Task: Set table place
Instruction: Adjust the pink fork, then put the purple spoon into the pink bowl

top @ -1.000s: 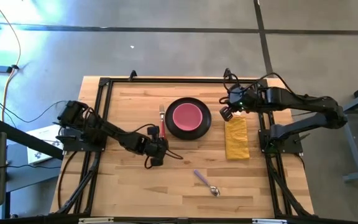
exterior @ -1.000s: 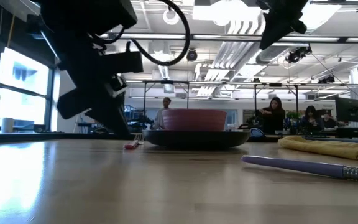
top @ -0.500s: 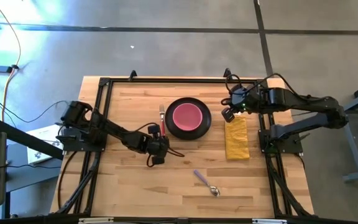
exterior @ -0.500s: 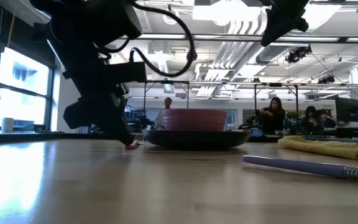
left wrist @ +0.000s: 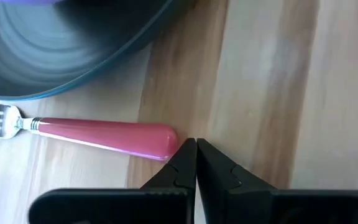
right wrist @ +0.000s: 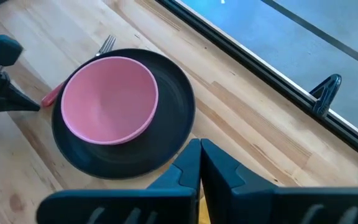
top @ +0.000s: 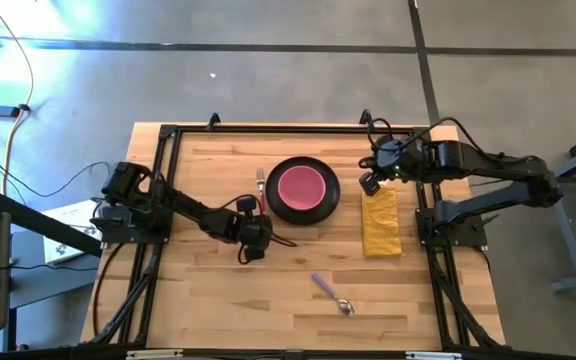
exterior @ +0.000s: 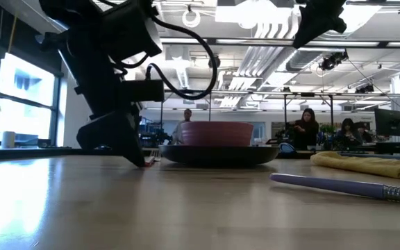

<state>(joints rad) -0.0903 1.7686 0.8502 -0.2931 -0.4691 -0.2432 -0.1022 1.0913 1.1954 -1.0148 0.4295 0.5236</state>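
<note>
On the light-wood table [top: 208,290] a pink bowl [top: 302,185] sits in a dark round plate [top: 320,207]. A pink-handled fork [top: 262,197] lies flat just left of the plate. My left gripper [left wrist: 196,146] is shut, low over the table, with its tips at the free end of the fork's handle [left wrist: 163,138]. A folded yellow napkin [top: 381,225] lies right of the plate. A purple-handled spoon [top: 331,292] lies toward the near edge. My right gripper [top: 367,184] is shut and empty, raised over the napkin's far end. My left gripper's shut fingertips [left wrist: 187,149] stand right at the rounded free end of the fork's pink handle [left wrist: 173,140], coming slanting down from the left, crosswise to the fork. I cannot tell whether they touch it. The fork lies flat on the table.
A black metal rail frame [top: 268,130] edges the table. Bare wood lies between the fork and the left rail and around the spoon. In the low view, people sit at desks [exterior: 304,128] in the room beyond the table.
My left gripper has gone down toward the table and a little toward the far edge, coming to the free end of the fork's handle.
</note>
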